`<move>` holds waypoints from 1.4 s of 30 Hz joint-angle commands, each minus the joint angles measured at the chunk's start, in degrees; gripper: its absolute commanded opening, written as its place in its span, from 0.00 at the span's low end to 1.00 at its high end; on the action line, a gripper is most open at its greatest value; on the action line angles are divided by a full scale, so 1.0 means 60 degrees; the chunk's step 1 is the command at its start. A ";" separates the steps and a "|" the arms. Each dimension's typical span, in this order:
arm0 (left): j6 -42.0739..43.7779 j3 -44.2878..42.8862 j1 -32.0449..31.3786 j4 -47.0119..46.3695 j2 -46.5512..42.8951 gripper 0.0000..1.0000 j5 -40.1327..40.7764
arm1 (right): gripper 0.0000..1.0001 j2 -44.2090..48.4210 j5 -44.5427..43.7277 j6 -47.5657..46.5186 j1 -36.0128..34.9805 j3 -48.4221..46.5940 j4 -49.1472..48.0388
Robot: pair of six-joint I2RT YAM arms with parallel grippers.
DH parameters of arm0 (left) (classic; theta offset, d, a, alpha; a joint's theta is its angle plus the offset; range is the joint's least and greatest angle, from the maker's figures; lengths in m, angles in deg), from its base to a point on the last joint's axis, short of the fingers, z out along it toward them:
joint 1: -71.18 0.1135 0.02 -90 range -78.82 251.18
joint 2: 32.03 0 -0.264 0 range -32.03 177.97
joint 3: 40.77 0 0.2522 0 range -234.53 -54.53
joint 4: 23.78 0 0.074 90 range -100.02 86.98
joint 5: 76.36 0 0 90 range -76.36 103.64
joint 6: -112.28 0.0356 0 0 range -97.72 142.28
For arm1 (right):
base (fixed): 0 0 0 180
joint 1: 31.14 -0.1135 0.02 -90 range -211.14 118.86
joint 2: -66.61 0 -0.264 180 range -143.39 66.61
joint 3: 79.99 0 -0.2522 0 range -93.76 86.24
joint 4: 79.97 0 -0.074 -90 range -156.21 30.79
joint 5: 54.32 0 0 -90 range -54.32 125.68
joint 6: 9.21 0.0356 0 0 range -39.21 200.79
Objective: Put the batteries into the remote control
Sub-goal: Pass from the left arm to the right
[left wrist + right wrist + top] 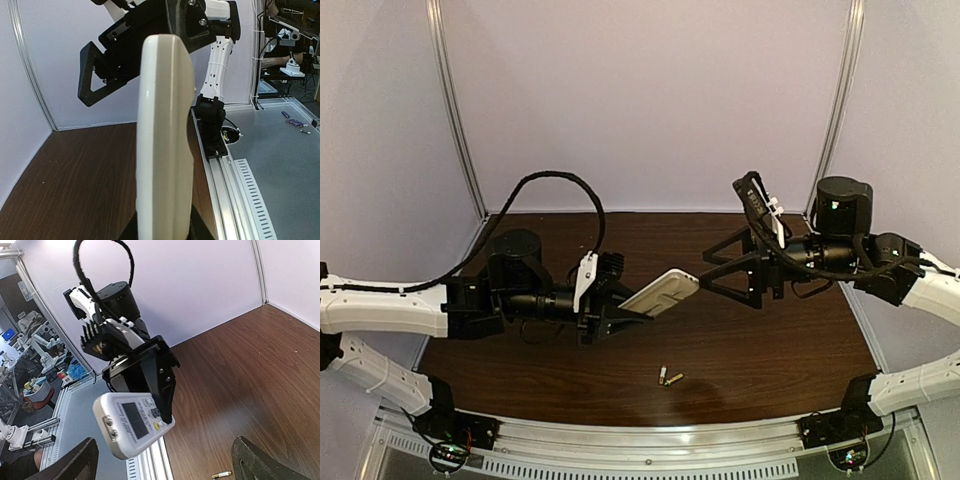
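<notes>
While the left end effector (623, 312) is clenched on the lower end of the remote control (661, 292), we see the white body held in the air above the dark wooden table (770, 350). In the top view it slants from the grip toward 2 o'clock. From the left wrist we meet the remote edge-on, standing upright out of the fingers. From the right wrist we see its face, with the small dark display and the buttons turned toward that camera.

The right end effector (712, 272) is released, its two black triangular fingers spread wide with nothing between them. It faces the remote from 3 o'clock, and the remote's free end lies just beside the fingertips, at their 9 o'clock. We cannot tell whether they touch.

The batteries (670, 378) lie on the table, just beside each other, at 6 o'clock from the remote and near the front edge. Both are well apart from either end effector. One of them also shows at the bottom edge of the right wrist view, close to the right-hand finger.
</notes>
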 commanded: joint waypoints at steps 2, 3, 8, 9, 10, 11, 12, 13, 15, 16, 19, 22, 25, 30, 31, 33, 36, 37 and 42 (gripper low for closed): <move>-0.1445 -0.0402 0.0436 -0.0767 0.0480 0.15 -0.1230 | 0.93 -0.0273 0.0672 -0.0132 -0.0339 0.0151 -0.0461; -0.1588 -0.0497 0.0490 -0.0728 0.0597 0.15 -0.1360 | 0.93 -0.0309 0.0749 -0.0135 -0.0383 0.0155 -0.0473; -0.1730 -0.0919 0.0589 -0.0259 0.1083 0.15 -0.1530 | 0.88 -0.0661 0.0811 -0.0238 -0.0632 0.0044 -0.0163; -0.1748 -0.0946 0.0596 -0.0269 0.1123 0.15 -0.1529 | 0.85 -0.0749 0.0684 -0.0292 -0.0682 0.0004 -0.0022; -0.1752 -0.0971 0.0595 -0.0265 0.1162 0.15 -0.1526 | 0.81 -0.0818 0.0547 -0.0332 -0.0702 -0.0005 0.0104; -0.1752 -0.1026 0.0596 -0.0241 0.1197 0.15 -0.1494 | 0.76 -0.0888 0.0466 -0.0368 -0.0729 -0.0017 0.0204; -0.1752 -0.1065 0.0595 -0.0218 0.1236 0.15 -0.1466 | 0.71 -0.0957 0.0375 -0.0404 -0.0745 -0.0033 0.0280; -0.1752 -0.1099 0.0591 -0.0228 0.1283 0.15 -0.1483 | 0.66 -0.1007 0.0281 -0.0410 -0.0754 -0.0060 0.0337; -0.1791 -0.1163 0.0611 -0.0198 0.1407 0.14 -0.1462 | 0.63 -0.1037 0.0142 -0.0392 -0.0764 -0.0057 0.0324; -0.1796 -0.1198 0.0600 -0.0159 0.1478 0.14 -0.1431 | 0.60 -0.1017 0.0102 -0.0356 -0.0766 -0.0040 0.0248; -0.1796 -0.1357 0.0601 0.0037 0.1630 0.14 -0.1543 | 0.55 -0.0891 -0.0197 -0.0210 -0.0765 0.0013 0.0031; -0.1811 -0.1450 0.0614 0.0184 0.1719 0.14 -0.1741 | 0.53 -0.0848 -0.0315 -0.0197 -0.0762 0.0023 -0.0008; -0.1877 -0.1474 0.0678 0.0245 0.1822 0.14 -0.1971 | 0.50 -0.0858 -0.0427 -0.0314 -0.0758 -0.0029 0.0190; -0.1746 -0.1497 0.0739 0.0604 0.1842 0.13 -0.2081 | 0.43 -0.0750 -0.0601 -0.0425 -0.0764 -0.0080 0.0437; -0.1719 -0.1490 0.0735 0.0666 0.1825 0.13 -0.2084 | 0.40 -0.0745 -0.0617 -0.0433 -0.0762 -0.0087 0.0463; -0.1655 -0.1490 0.0753 0.0783 0.1802 0.13 -0.2098 | 0.35 -0.0784 -0.0605 -0.0463 -0.0764 -0.0099 0.0546; -0.1642 -0.1508 0.0815 0.0874 0.1770 0.13 -0.2138 | 0.24 -0.0835 -0.0504 -0.0502 -0.0762 -0.0067 0.0574; -0.1660 -0.1494 0.0840 0.0865 0.1747 0.13 -0.2133 | 0.22 -0.0853 -0.0446 -0.0494 -0.0760 -0.0054 0.0551; -0.1588 -0.1464 0.0975 0.0899 0.1572 0.49 -0.1732 | 0.01 -0.0901 -0.0503 -0.0320 -0.0763 -0.0029 0.0440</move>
